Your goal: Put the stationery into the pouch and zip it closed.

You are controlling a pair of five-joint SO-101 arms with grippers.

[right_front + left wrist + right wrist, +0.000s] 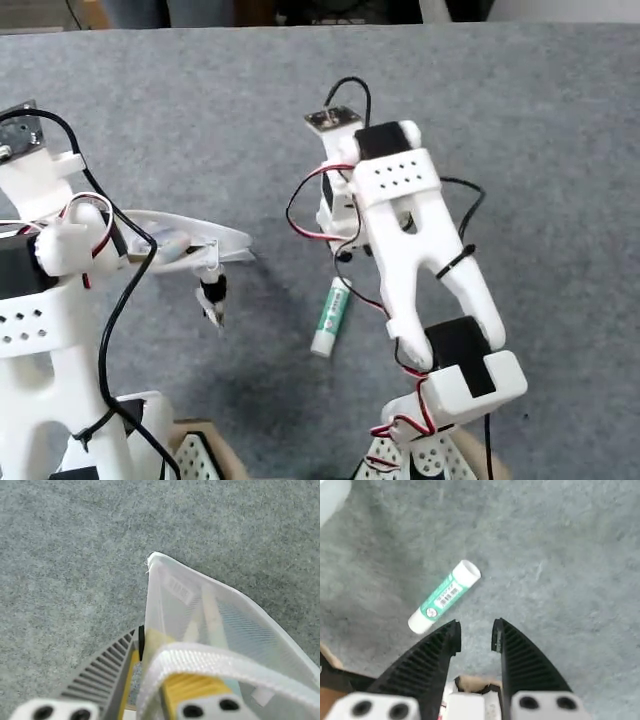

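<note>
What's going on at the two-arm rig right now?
The left arm's tool is clamped on the rim of a translucent white mesh pouch, and some pale items show through the mesh. A green-and-white glue stick lies loose on the grey felt table cover. The right arm's tool hangs just beside the stick, open and empty. The stick is not yet in the pouch, and the pouch is not yet zipped.
</note>
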